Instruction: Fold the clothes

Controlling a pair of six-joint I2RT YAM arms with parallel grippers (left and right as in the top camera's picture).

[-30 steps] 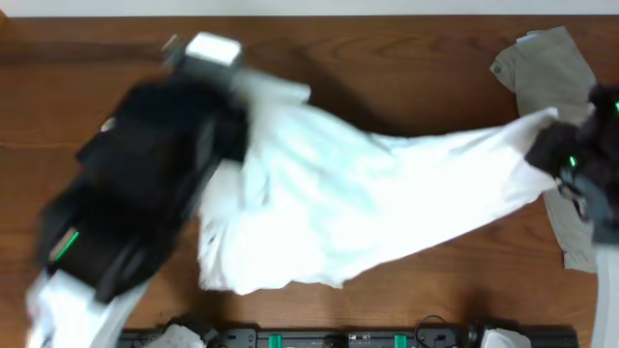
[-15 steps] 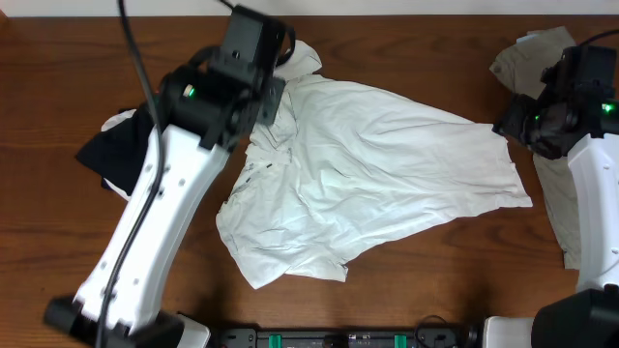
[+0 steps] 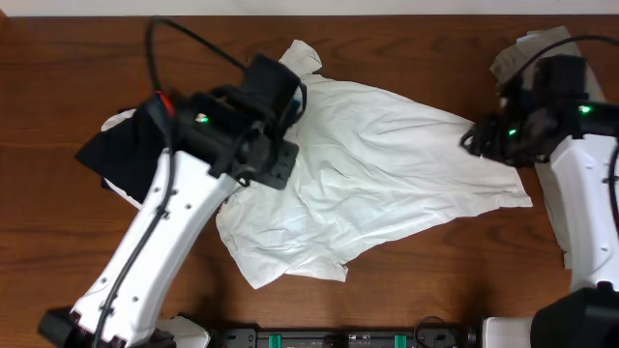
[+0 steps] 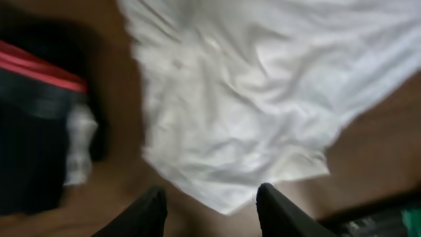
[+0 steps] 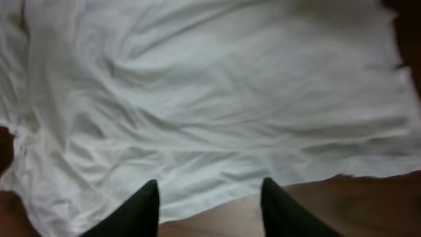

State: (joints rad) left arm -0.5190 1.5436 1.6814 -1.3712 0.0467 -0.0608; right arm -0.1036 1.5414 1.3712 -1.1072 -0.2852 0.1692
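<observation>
The white T-shirt (image 3: 387, 184) lies spread and wrinkled across the middle of the table, and it also fills the left wrist view (image 4: 250, 99) and the right wrist view (image 5: 197, 92). My left gripper (image 3: 276, 159) hovers over its left side, open and empty (image 4: 212, 191), above a corner of the shirt. My right gripper (image 3: 476, 140) hangs over the shirt's right edge, open with nothing in it (image 5: 210, 183). A black garment (image 3: 116, 155) with a red-edged waistband (image 4: 39, 66) sits at the left. The khaki-grey garment (image 3: 532, 53) lies at the far right, partly hidden by the right arm.
The wooden table (image 3: 435, 280) shows bare in front of the shirt. A black rail (image 3: 338, 338) runs along the front edge. The left arm (image 3: 145, 251) crosses the table's left front.
A second ago the shirt hung stretched between both shut grippers. Both have opened and let go, and the shirt now lies flat. The right gripper has moved left over it.
</observation>
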